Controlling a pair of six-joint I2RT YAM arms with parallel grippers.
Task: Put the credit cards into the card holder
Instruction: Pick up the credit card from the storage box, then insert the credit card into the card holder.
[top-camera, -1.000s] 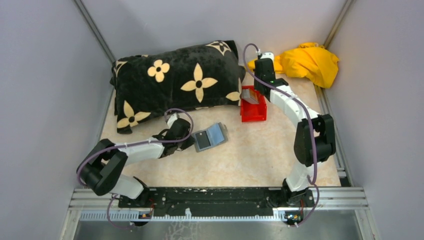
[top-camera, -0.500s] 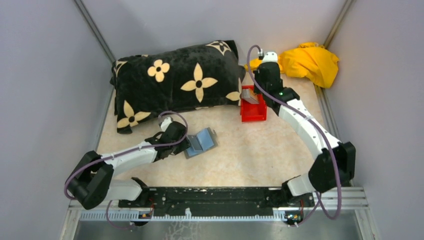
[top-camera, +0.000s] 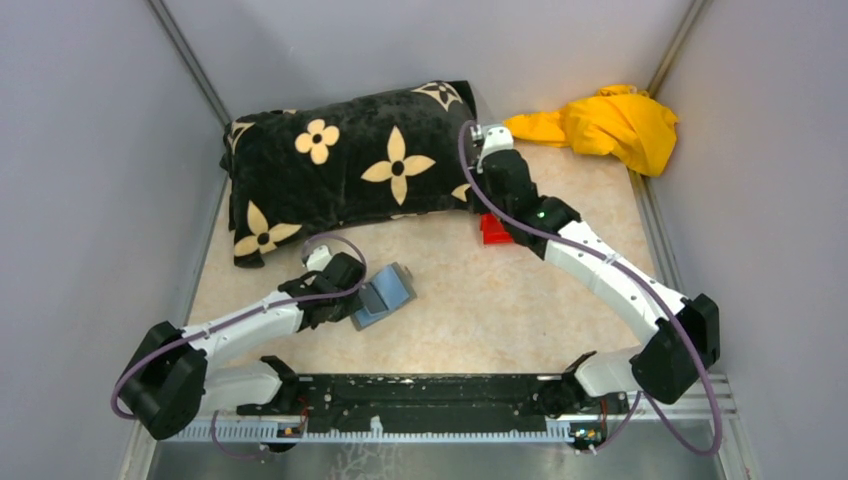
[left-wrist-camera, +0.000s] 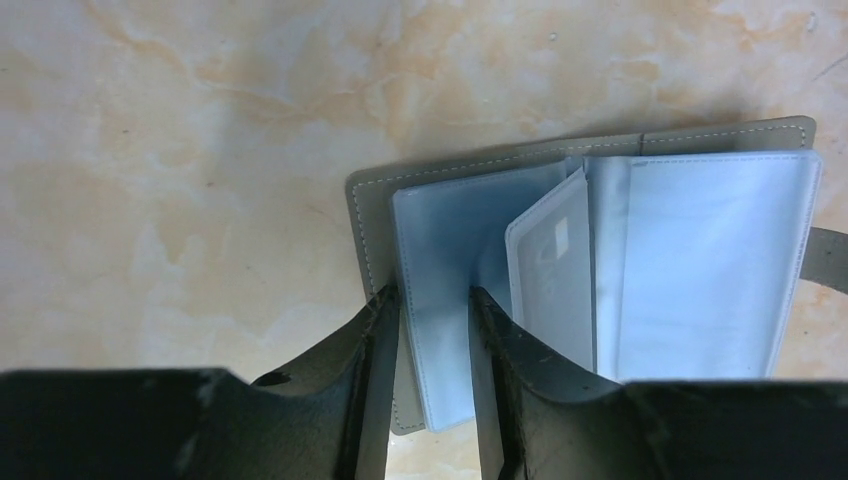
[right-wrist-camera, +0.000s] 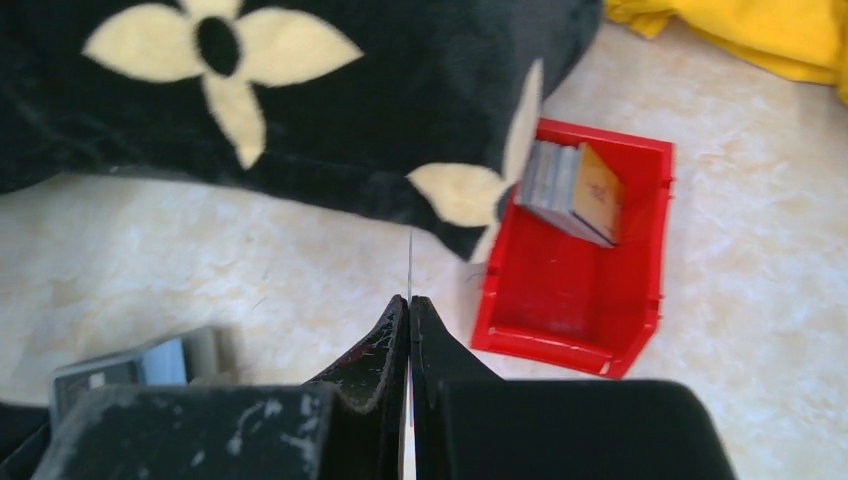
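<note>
The grey card holder lies open on the table, blue plastic sleeves fanned up. A pale card shows in a middle sleeve. My left gripper is open, its fingertips astride the holder's left leaf. My right gripper is shut on one thin credit card, seen edge-on, above the table just left of the red bin. In the top view my right fingers are hidden under the wrist. More credit cards, one tan, stand in the bin.
A black pillow with cream flowers lies across the back left, its edge touching the red bin. A yellow cloth is bunched in the back right corner. Grey walls close in on both sides.
My right arm has swung left from above the red bin, carrying a card. My left gripper has dragged the holder nearer and leftward, and its jaws have opened from shut.
</note>
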